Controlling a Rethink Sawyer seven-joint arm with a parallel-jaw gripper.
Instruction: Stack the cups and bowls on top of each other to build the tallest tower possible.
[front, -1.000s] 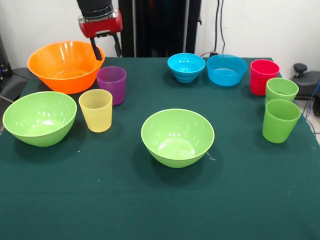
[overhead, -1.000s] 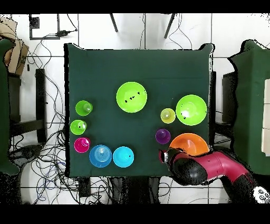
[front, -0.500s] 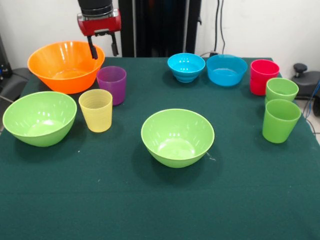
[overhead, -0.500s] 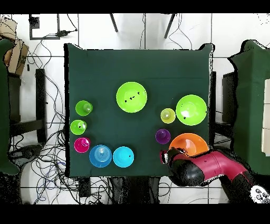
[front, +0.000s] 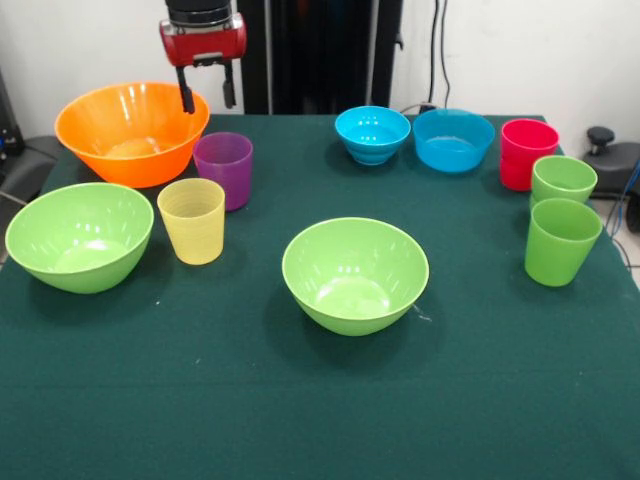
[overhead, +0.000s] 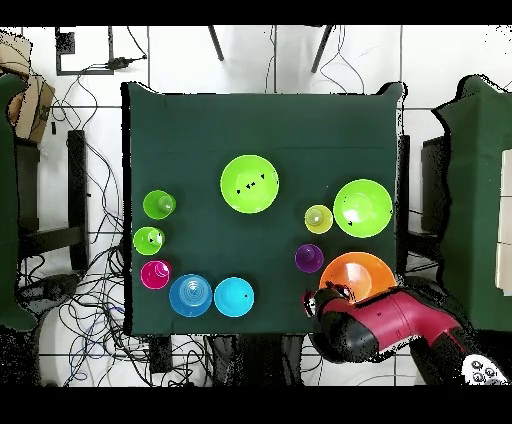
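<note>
My gripper hangs open and empty above the right rim of the large orange bowl; in the overhead view the gripper sits at that bowl's lower left edge. A purple cup and a ribbed yellow cup stand beside it. Lime green bowls rest at the left and in the middle. Two blue bowls, a red cup and two green cups stand at the right. Nothing is stacked, so no tower shows.
The green cloth table has open room across its near half. Black stands and loose cables lie on the floor round the table.
My gripper has drawn back slightly from the orange bowl's rim. No cup or bowl has moved.
</note>
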